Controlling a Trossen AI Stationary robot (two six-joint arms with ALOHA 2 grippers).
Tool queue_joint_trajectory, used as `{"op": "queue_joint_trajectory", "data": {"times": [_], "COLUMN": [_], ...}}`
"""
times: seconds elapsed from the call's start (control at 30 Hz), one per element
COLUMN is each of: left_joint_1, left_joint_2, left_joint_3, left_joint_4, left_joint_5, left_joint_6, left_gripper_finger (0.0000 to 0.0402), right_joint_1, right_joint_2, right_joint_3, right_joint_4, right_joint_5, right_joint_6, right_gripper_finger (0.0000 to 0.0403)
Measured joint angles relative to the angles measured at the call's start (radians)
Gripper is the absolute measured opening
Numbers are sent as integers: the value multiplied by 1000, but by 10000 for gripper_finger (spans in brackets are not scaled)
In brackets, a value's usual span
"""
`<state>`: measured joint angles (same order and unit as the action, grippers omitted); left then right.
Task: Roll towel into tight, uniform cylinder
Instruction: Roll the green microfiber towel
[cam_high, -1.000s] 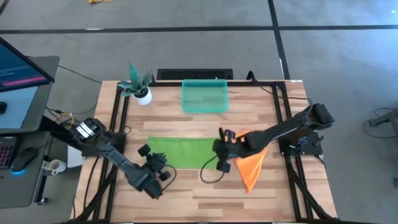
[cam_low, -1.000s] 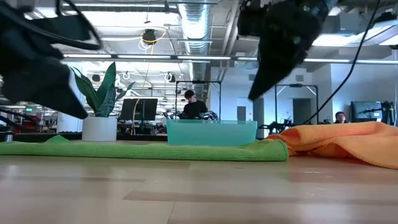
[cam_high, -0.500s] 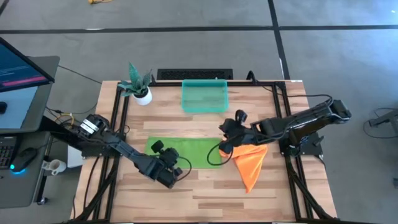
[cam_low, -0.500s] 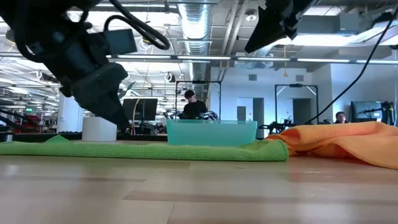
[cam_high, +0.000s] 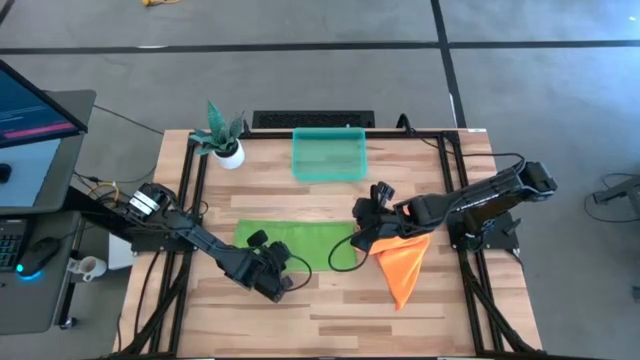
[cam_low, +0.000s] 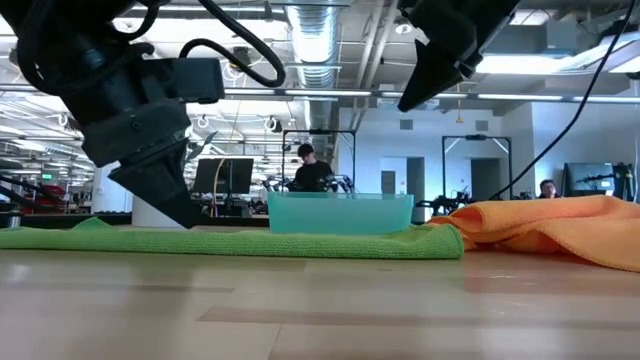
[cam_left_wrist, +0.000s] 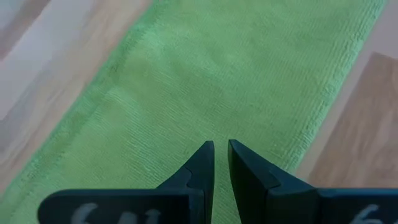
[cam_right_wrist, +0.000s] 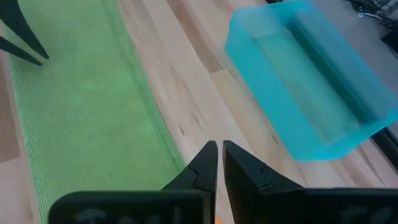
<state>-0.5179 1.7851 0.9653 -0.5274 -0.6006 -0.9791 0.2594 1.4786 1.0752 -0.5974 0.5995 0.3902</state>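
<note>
A green towel (cam_high: 300, 243) lies flat on the wooden table (cam_high: 330, 310), its long side running left to right. It also shows in the low view (cam_low: 250, 242). My left gripper (cam_high: 282, 272) is shut and points down at the towel's near left part (cam_left_wrist: 217, 74). In the low view its tips (cam_low: 188, 220) reach down to towel level. My right gripper (cam_high: 362, 232) is shut and empty. It hangs well above the table (cam_low: 410, 100), over bare wood (cam_right_wrist: 186, 112) by the towel's far right corner. My left gripper's shut fingertips (cam_left_wrist: 205, 155) come from above, slanting down, onto the flat towel a little in from its near edge (cam_left_wrist: 311, 149). I cannot tell whether they touch the cloth. The towel lies flat under them, with no fold.
An orange cloth (cam_high: 402, 268) lies crumpled right of the towel, under my right arm. A teal bin (cam_high: 328, 155) stands at the far middle, a potted plant (cam_high: 222, 135) at the far left. Bare wood lies along the near edge. People show in the room behind.
My left gripper has gone toward the table's right edge and down, over the towel's near left part. My right gripper has risen and gone toward the far right, off the towel's right end. The towel has stayed flat.
</note>
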Motion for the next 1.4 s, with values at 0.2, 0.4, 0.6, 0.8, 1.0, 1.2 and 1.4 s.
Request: {"op": "queue_joint_trajectory", "data": {"times": [0.2,0.4,0.6,0.8,1.0,1.2,1.4], "left_joint_1": [0,-2,-2,-4,-27,-20,26], "left_joint_2": [0,0,-7,4,0,-6,-25], "left_joint_3": [0,2,12,96,196,154,30], "left_joint_4": [3,-9,-170,-572,-815,-802,-644], "left_joint_5": [95,250,354,388,189,76,147], "left_joint_6": [32,193,352,357,235,6,-77], "left_gripper_finger": [39,39,39,39,39,39,30], "right_joint_1": [0,0,0,0,0,0,1], "right_joint_2": [0,0,-1,-1,-1,-1,-1], "right_joint_3": [0,0,0,0,0,0,0], "right_joint_4": [5,6,6,6,6,6,6], "right_joint_5": [0,0,-1,-1,-1,-1,-2], "right_joint_6": [1,2,2,2,1,2,2], "right_gripper_finger": [49,49,49,49,49,49,49]}}
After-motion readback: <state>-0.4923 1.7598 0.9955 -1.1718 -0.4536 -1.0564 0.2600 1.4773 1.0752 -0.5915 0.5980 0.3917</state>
